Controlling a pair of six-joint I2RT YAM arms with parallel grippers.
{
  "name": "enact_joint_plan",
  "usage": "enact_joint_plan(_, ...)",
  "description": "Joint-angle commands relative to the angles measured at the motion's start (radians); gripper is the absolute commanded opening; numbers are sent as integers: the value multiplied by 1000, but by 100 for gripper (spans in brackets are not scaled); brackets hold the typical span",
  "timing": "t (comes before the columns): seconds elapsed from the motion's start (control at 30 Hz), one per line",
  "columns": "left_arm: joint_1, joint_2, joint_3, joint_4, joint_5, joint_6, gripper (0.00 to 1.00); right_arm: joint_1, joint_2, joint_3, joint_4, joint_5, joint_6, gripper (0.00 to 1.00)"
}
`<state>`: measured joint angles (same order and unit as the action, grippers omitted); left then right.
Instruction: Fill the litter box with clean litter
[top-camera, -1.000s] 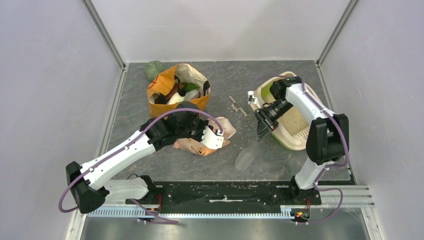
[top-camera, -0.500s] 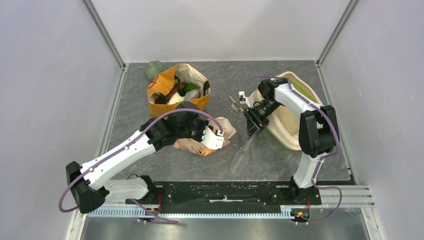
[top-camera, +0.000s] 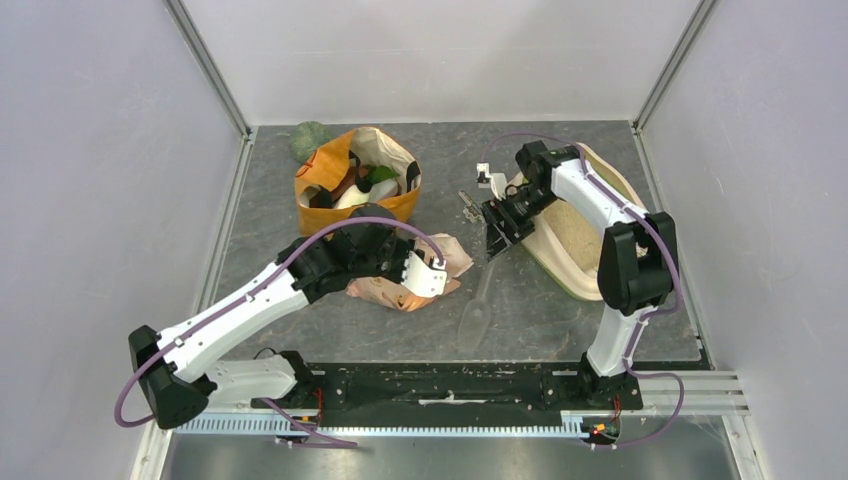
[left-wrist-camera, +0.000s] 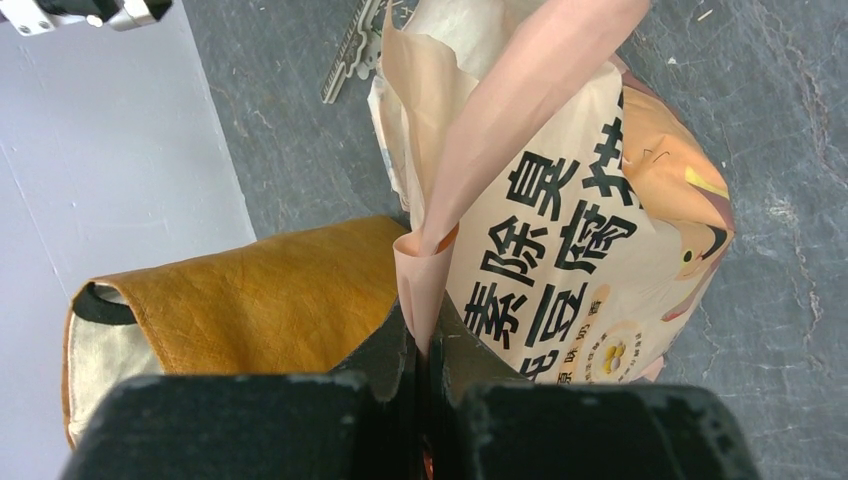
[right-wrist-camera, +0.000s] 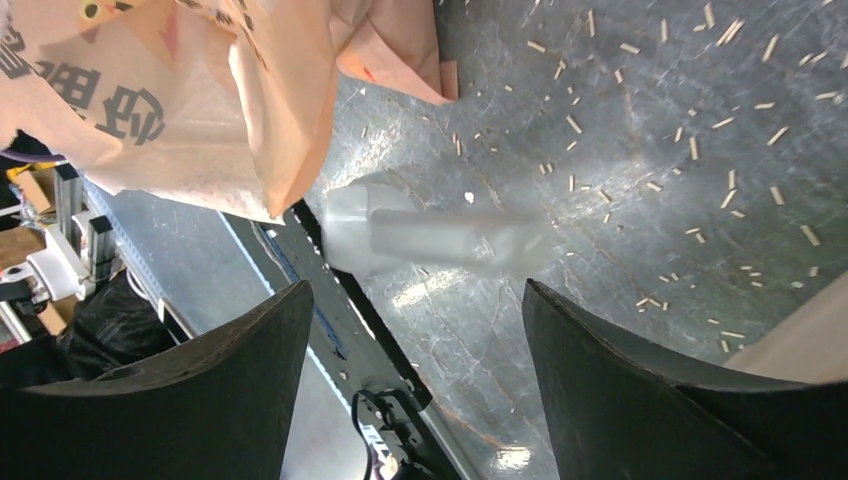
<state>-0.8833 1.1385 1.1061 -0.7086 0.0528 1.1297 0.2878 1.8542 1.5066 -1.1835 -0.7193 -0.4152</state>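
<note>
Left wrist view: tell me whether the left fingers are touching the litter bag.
Touching. The left wrist view shows the fingers pinched shut on the pink flap of the litter bag.

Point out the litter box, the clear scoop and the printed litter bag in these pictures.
litter box (top-camera: 568, 278): top view, on its near cream rim.
clear scoop (top-camera: 473, 318): top view, on its bowl.
printed litter bag (left-wrist-camera: 545, 250): left wrist view, on its lettered front face.
</note>
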Motion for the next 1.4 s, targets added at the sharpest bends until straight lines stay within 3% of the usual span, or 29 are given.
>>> enact_joint_plan(0.0,-4,-37,55,31,2,-74,2,1,-63,76,42,-3,16,85)
enact_joint_plan(0.07,0,-36,68,30,1,-96,2,2,-85,81,70,-4,26,94)
enact_joint_plan(0.2,16,-27,121,14,22,-175,2,1,-183,-5,185,-62,37,97)
enact_joint_plan(0.37,63,-5,224,-35,79,-286,2,1,-345,-190,384,-175,52,97)
enact_joint_plan(0.57,140,15,310,-103,160,-381,2,2,-414,-251,406,-290,-4,97)
enact_joint_plan(0.73,162,6,292,-121,197,-414,2,31,-477,-359,501,-302,-57,97)
enact_joint_plan(0.87,167,-9,284,-106,212,-425,2,51,-534,-474,687,-269,-42,97)
enact_joint_plan(1.1,167,-23,264,-80,221,-434,2,84,-537,-593,955,-252,54,96)
enact_joint_plan(1.37,167,-20,264,-60,223,-445,2,162,-453,-579,1003,-240,23,84)
